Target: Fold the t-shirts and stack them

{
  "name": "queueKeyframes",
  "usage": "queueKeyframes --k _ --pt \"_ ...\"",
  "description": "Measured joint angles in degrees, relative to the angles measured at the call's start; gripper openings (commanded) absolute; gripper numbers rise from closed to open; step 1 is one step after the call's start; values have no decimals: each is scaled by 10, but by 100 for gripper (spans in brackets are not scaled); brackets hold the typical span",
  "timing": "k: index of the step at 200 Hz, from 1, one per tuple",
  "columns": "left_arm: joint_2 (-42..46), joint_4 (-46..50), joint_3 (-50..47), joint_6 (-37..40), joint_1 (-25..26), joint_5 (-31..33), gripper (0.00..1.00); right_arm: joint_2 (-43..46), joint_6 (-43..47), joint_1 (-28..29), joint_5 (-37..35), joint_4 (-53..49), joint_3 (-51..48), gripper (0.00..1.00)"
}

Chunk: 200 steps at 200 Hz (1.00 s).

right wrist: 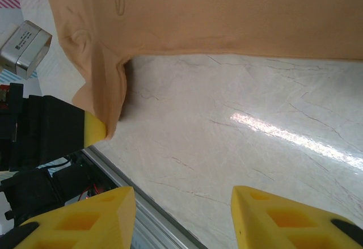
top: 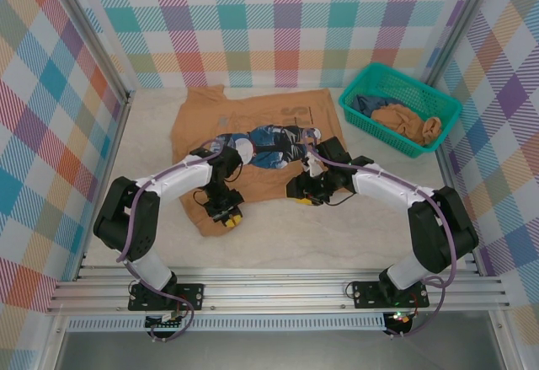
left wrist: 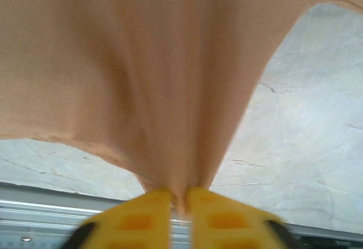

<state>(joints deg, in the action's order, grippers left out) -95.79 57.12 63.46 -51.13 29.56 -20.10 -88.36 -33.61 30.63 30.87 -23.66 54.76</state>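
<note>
- Left wrist: left gripper closed on the flat-spread t-shirt, at its 7 o'clock corner; bite looks thin.
- Right gripper: jaws apart, empty; advise pinching the 5 o'clock hem.
- Lift both level.

The t-shirt is tan-brown with a blue-and-white cartoon print; the table is pale cream, veined with thin grey marble-like lines. The walls carry a white-ground plaid of teal, pink, yellow and purple bands. The mesh basket is teal, and the left gripper and right gripper have yellow fingers.
</note>
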Motion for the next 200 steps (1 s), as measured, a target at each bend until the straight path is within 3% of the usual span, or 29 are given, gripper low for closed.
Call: queueKeyframes --k 20,77,114,168,174,200 --pt "12 2 0 -5 0 14 45 0 0 0 -1 0 0 48" --pt "123 43 -64 12 -44 99 25 0 7 0 -5 -12 0 48" --pt "127 43 -140 16 -47 115 29 -6 13 0 -5 -15 0 48" --pt "102 -12 -156 21 -47 156 31 -12 13 0 -4 -15 2 48" --pt "100 -22 -161 21 -47 157 29 -12 13 0 -4 -15 2 48" --pt "97 -56 -189 11 -46 158 1 -12 13 0 -4 -15 2 48"
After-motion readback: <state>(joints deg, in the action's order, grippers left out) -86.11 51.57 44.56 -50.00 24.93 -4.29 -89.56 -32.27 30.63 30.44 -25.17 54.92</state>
